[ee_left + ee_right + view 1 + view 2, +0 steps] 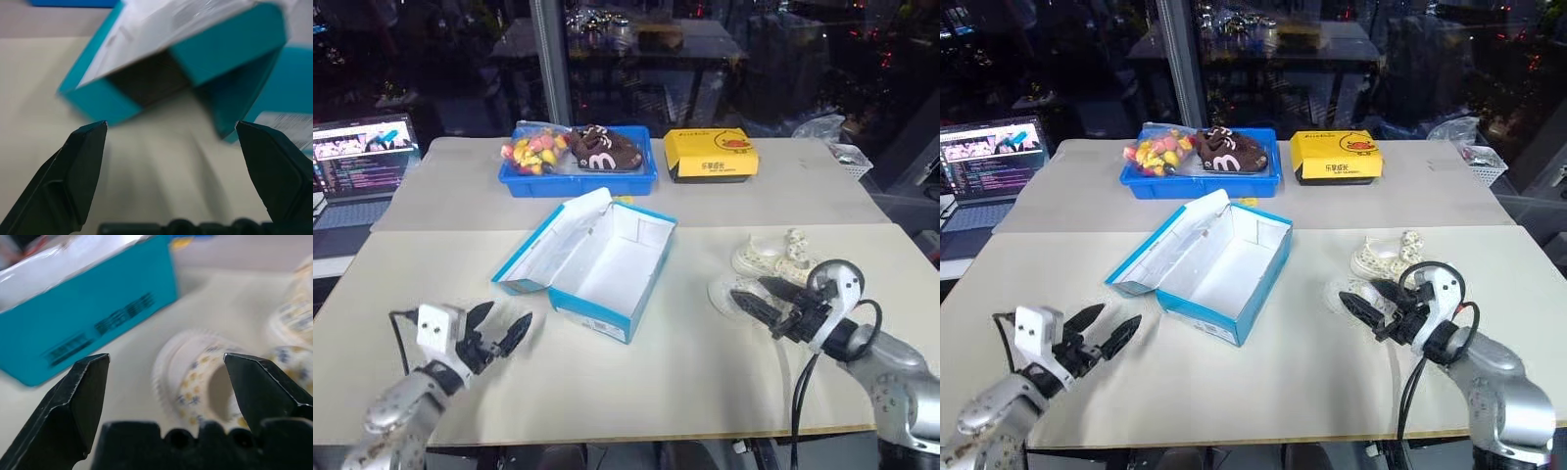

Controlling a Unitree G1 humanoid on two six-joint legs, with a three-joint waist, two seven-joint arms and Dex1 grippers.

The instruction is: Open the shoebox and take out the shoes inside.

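- Left eye view: the shoebox (pixel 597 259) is seen open on the surface (pixel 636 382), lid folded back toward the robot's left, its white interior empty. The 2 shoes (pixel 766 264) lie on the surface to the right of the box, one near the right gripper (pixel 756 306), one just behind it. The left gripper (pixel 499 328) is held near the front left corner of the box, fingers apart, nothing held.
- Right eye view: a blue tray (pixel 1197 179) with a brown plush item (pixel 1231 152) and a yellow box (pixel 1336 156) stand at the far edge, well apart from the work area. The right gripper's fingers are spread, with nothing between them.
- Left wrist view: the folded-back lid and a box corner are seen ahead of the spread fingers (pixel 80 171).
- Right wrist view: one shoe lies ahead, in line with the gap between the fingers (pixel 78 401), the box wall to one side.
- Judgement: both shoes appear removed, so the task is judged essentially complete. Both arms are best drawn back low and clear, so that neither shoes nor lid are knocked.
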